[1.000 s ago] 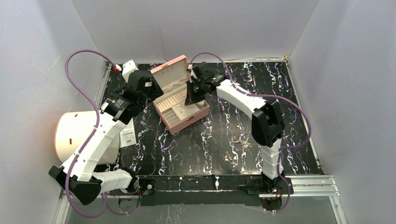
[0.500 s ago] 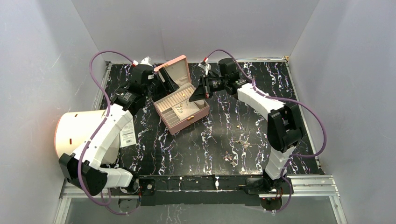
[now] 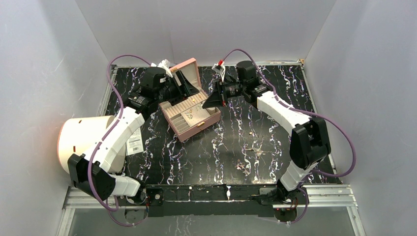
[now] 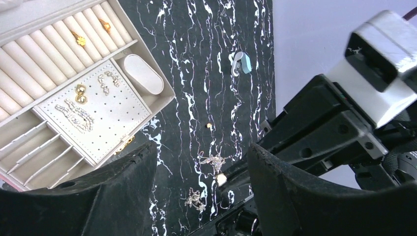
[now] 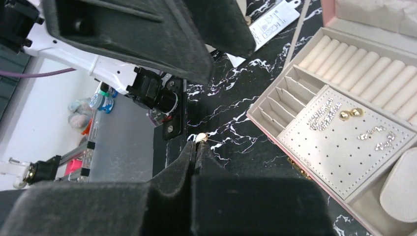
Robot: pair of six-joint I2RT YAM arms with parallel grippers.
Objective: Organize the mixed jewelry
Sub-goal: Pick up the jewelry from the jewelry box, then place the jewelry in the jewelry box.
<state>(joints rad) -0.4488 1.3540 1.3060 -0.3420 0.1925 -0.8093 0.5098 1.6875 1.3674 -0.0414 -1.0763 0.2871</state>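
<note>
The pink box [image 3: 198,124] lies open on the black marbled table, with gold studs [image 4: 79,93] and sparkly pieces [image 5: 322,118] pinned on its perforated pad. My right gripper [image 3: 205,102] [image 5: 197,146] hovers by the box's right side, shut on a tiny gold stud [image 5: 200,137] at its tips; that stud [image 4: 221,178] also shows in the left wrist view. My left gripper [image 3: 186,84] [image 4: 201,156] hangs open and empty near the box's lid. Loose jewelry lies on the table: silvery clusters [image 4: 212,160] [image 4: 194,199] [image 3: 242,167], a gold bit [image 4: 209,126], a pale blue bit [image 4: 241,63].
A white paper tag [image 3: 134,142] lies left of the box. A large white cylinder [image 3: 78,142] stands at the table's left edge. Grey walls close the table on three sides. The right arm's body [image 4: 344,113] fills the right side of the left wrist view.
My left gripper swung right, up to the box's lid. The right arm pulled its wrist back and to the right, its shut tips staying near the box's right side.
</note>
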